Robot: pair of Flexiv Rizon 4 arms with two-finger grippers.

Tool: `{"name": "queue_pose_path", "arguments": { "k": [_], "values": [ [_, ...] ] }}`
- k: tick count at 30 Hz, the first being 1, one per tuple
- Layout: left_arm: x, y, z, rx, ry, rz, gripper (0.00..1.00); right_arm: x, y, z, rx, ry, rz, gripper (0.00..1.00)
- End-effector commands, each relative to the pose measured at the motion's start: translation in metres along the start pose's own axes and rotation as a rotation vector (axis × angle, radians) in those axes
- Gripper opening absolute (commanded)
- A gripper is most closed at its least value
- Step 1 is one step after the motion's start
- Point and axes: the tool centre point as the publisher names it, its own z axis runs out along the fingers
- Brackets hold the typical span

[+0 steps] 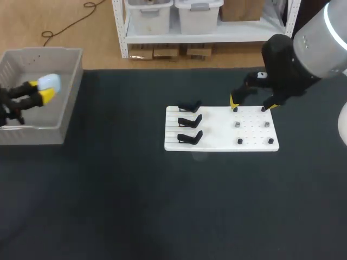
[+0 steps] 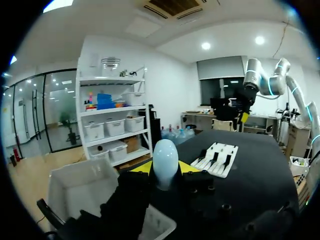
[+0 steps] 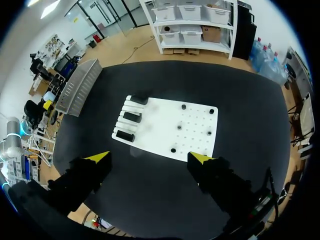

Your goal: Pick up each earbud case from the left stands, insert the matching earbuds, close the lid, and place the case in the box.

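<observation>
Now left arm [image 1: 12, 104] over box [image 1: 69, 97], case [image 1: 49, 82] in jaws.

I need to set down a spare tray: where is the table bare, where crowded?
Bare table lies along the whole near side and between the box and the white board. Crowded: the board's stands and pegs, right gripper over its far edge; the left gripper holds the earbud case over the box.

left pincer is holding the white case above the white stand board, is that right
Not quite. The left pincer does hold the white case, but above the box at the table's left, not above the stand board. The head view shows it, with the board well off to the right.
</observation>
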Motion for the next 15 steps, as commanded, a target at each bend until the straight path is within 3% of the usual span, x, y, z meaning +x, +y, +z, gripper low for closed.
{"name": "queue_pose_path", "arguments": {
  "k": [1,15],
  "values": [
    [0.007,0.024,0.004,-0.223,0.019,-0.004,0.0,0.002,0.0,0.0,0.004,-0.006,0.001,1.0],
    [0.04,0.099,0.012,-0.305,0.044,-0.055,0.0,0.002,0.0,0.0,0.004,-0.006,0.001,1.0]
  ]
}}
